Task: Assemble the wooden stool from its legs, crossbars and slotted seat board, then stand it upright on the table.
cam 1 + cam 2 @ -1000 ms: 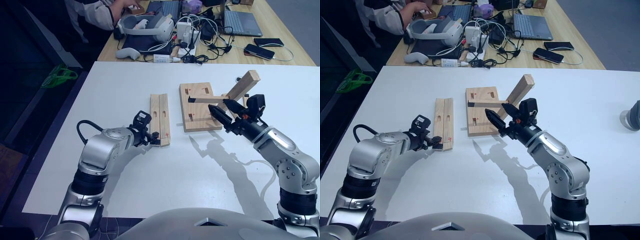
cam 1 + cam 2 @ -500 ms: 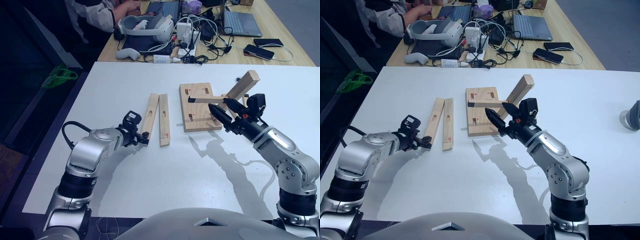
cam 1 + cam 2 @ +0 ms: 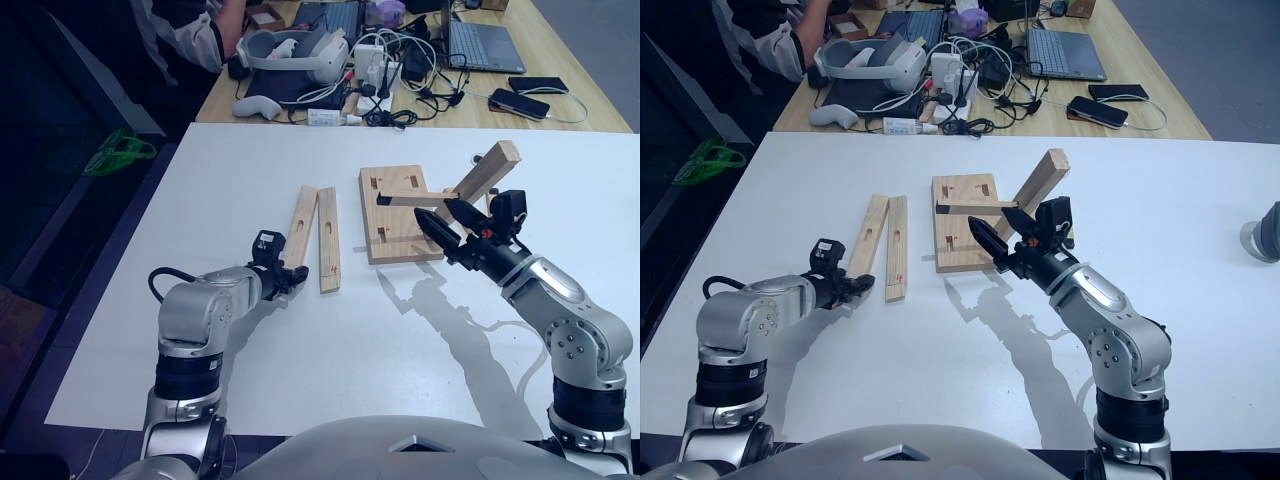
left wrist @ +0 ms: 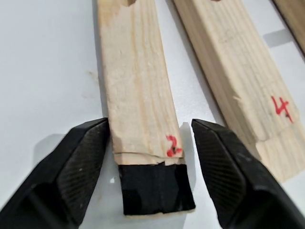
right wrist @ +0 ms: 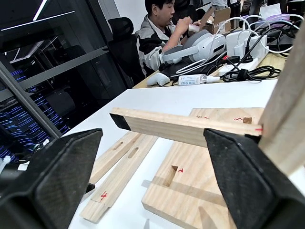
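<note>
Lying flat on the white table [image 3: 330, 350]: slotted seat board [image 3: 400, 235]. Left of the board, two slotted legs side by side: outer leg [image 4: 136, 90], inner leg [image 4: 238, 71]. Left gripper [image 4: 152, 176] left of the board, at the outer leg's near end, jaws apart, one either side. Right gripper [image 3: 445, 222] at the board's right edge, jaws apart, holding nothing. Crossbar [image 3: 415, 199] and tilted leg [image 3: 485, 172], joined, over the board's right side

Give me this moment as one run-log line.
left pincer: open, straddling black-tipped end of leg marked 2 | right pincer: open, near crossbar over seat board | assembly: unfinished
</note>
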You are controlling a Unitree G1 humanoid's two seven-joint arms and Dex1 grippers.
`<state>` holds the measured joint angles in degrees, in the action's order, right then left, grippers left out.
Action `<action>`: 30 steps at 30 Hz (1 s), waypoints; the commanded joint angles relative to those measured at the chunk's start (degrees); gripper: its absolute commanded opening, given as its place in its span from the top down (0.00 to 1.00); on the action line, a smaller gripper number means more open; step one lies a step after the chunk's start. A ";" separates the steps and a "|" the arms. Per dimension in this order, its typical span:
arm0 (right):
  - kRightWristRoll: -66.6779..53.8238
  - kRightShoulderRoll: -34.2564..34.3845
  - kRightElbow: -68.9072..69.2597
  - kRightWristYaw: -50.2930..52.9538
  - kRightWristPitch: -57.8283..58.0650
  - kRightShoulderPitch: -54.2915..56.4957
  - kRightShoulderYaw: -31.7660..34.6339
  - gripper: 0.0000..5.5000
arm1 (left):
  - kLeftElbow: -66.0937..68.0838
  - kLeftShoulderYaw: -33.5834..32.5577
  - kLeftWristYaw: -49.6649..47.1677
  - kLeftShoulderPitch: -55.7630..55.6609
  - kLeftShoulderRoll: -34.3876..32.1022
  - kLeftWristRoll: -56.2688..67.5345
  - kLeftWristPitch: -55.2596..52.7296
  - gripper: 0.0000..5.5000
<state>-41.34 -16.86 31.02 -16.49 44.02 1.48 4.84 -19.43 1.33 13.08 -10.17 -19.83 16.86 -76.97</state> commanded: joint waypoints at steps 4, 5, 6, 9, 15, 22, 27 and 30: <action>0.02 0.33 -2.31 1.68 0.97 4.20 0.32 0.27 | 2.11 -0.87 -1.39 -2.31 0.25 -1.06 -2.31 0.43; 0.04 0.55 -2.60 1.97 0.95 4.68 0.45 0.27 | 2.07 -0.81 -1.45 -2.25 0.13 -1.14 -2.47 0.43; 0.41 0.27 -2.93 1.66 0.76 5.38 0.14 0.27 | 2.14 -0.58 -1.59 -2.38 -0.04 -1.31 -2.44 0.43; 0.98 -0.15 -3.22 1.62 0.57 5.74 0.18 0.27 | 1.44 -0.33 -2.22 -1.39 -0.02 -1.70 -2.56 0.43; -0.14 0.16 -1.67 3.32 2.14 6.02 0.65 0.27 | -1.06 0.12 -2.25 1.43 -0.64 -1.96 -1.39 0.58; -0.59 0.42 -2.31 3.93 2.83 7.61 0.92 0.27 | -0.14 -0.14 -2.40 1.05 -0.86 -2.65 1.23 0.63; 0.02 1.36 -3.43 4.25 2.17 8.88 0.42 0.27 | 2.56 -2.92 -3.75 -2.23 -1.09 -4.31 5.31 0.63; 0.12 1.62 -3.74 4.26 2.08 9.42 0.44 0.27 | 4.73 -5.68 -5.41 -5.79 -0.92 -5.77 9.76 0.63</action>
<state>-41.60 -15.57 27.74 -12.80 46.24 9.62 5.17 -15.73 -2.53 8.82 -13.03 -20.31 12.22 -69.89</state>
